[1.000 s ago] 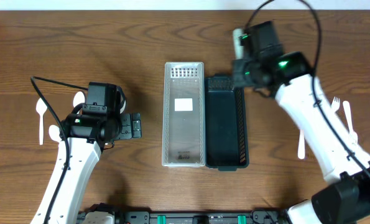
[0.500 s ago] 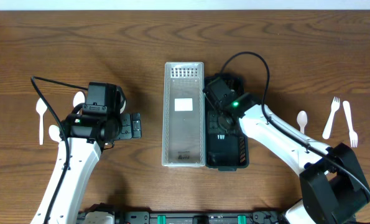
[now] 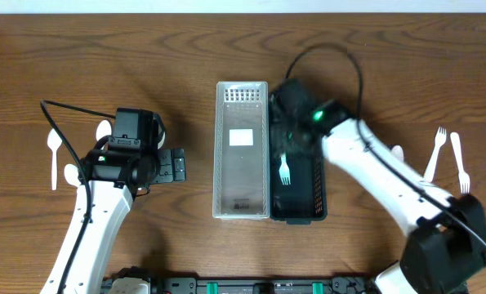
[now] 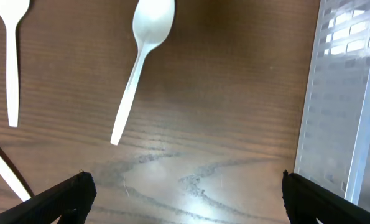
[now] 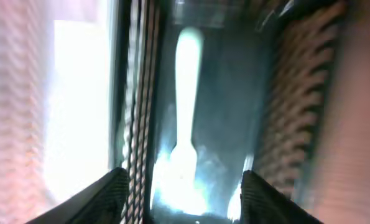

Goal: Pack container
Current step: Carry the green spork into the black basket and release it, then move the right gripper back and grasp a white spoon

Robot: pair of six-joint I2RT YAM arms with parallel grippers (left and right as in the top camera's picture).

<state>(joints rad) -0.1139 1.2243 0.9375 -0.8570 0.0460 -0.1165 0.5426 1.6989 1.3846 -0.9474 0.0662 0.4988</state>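
Note:
A white plastic fork (image 3: 284, 170) lies inside the black slotted container (image 3: 316, 192), which stands next to the clear container (image 3: 243, 200). My right gripper (image 3: 290, 122) is open over the back part of the black container. Its wrist view is blurred and shows the fork (image 5: 188, 93) on the container floor ahead of the open fingers (image 5: 188, 202). My left gripper (image 3: 176, 166) is open and empty, left of the clear container. Its wrist view shows open fingers (image 4: 185, 199) over bare wood, two white spoons (image 4: 148, 37) (image 4: 10, 56) ahead and the clear container's wall (image 4: 340, 99) at the right.
White spoons (image 3: 52, 155) lie on the table at the far left, partly hidden by the left arm. At the right lie two white forks (image 3: 433, 155) (image 3: 459, 163) and a spoon (image 3: 396, 153) partly hidden by the right arm.
My right arm swung from the back of the table over the black container. A fork now lies loose in it, and the gripper has drawn back. The left arm has not moved.

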